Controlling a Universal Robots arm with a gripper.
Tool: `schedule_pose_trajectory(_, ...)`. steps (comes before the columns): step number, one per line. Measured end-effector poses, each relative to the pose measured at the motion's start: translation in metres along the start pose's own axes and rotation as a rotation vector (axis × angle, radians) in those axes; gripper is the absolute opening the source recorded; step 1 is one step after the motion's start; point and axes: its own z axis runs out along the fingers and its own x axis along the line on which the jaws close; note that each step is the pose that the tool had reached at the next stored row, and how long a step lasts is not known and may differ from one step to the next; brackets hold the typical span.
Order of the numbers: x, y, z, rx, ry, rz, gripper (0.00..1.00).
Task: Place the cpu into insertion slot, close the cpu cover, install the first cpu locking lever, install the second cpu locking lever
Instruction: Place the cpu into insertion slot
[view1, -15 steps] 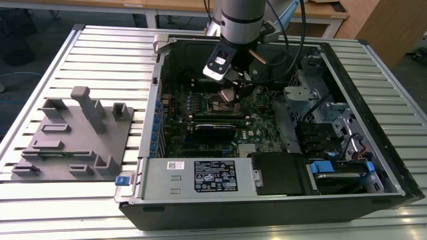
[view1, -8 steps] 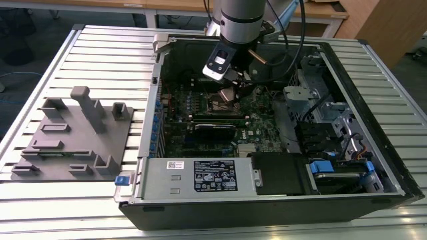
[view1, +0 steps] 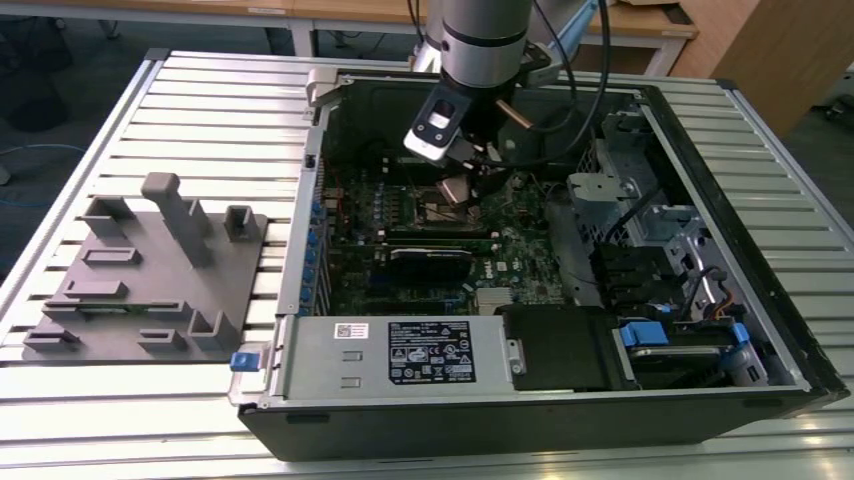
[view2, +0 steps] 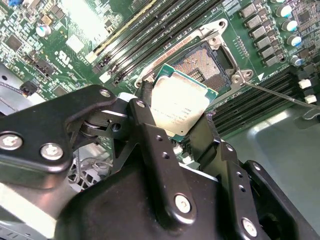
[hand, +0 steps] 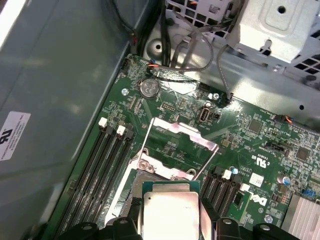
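Observation:
The cpu (view2: 177, 102), a flat square chip with a pale metal top, is clamped between my gripper's black fingers (view2: 145, 115). In the exterior view my gripper (view1: 458, 188) hangs inside the open computer case, just above the green motherboard (view1: 521, 235). The insertion slot (view2: 207, 62) lies open right beside the chip, its dark pin field bare. The chip hovers tilted at the slot's edge and is not seated. The cpu cover (hand: 178, 129) stands flipped open past the slot, beyond the held cpu (hand: 170, 212). A thin wire locking lever (view2: 280, 96) lies released beside the slot.
Long black memory slots (hand: 107, 155) flank the socket on both sides. Cables and a metal drive cage (view1: 621, 190) fill the case on the exterior view's right. A power supply (view1: 400, 355) sits at the near wall. A grey fixture plate (view1: 147, 270) rests on the slatted table.

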Motion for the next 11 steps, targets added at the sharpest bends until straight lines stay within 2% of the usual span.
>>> schedule_pose_trajectory(3,0.0,0.0,0.0,-0.0005,-0.0024,0.03,0.54)
schedule_pose_trajectory(11,0.0,0.0,0.0,-0.0006,-0.0027,0.033,0.54)
